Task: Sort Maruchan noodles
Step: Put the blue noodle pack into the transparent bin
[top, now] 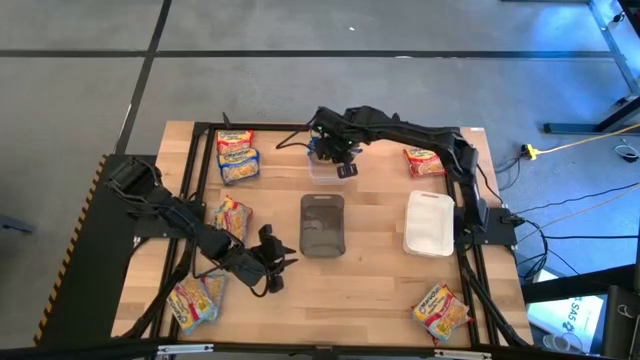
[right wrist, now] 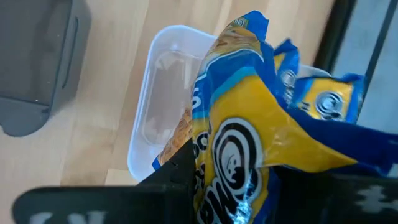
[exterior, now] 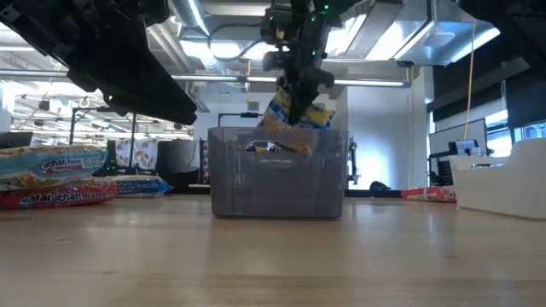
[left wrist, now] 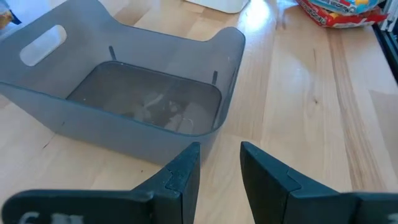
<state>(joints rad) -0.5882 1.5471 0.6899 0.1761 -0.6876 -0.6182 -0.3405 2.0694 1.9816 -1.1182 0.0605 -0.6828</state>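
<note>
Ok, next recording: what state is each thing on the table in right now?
Right gripper: shut on a blue-and-yellow noodle packet, held above the clear tub.
Left gripper: open, holding nothing, beside the grey bin.
Grey bin: upright, no packets inside.
Clear tub: upright, packets inside.
White bin: upright.
Loose packets: lying flat on the table.

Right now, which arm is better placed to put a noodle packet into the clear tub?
The right arm. Its gripper is shut on a blue-and-yellow packet and hangs over the clear tub at the table's far side. The left gripper is open, holds nothing, and faces the grey bin.
</note>
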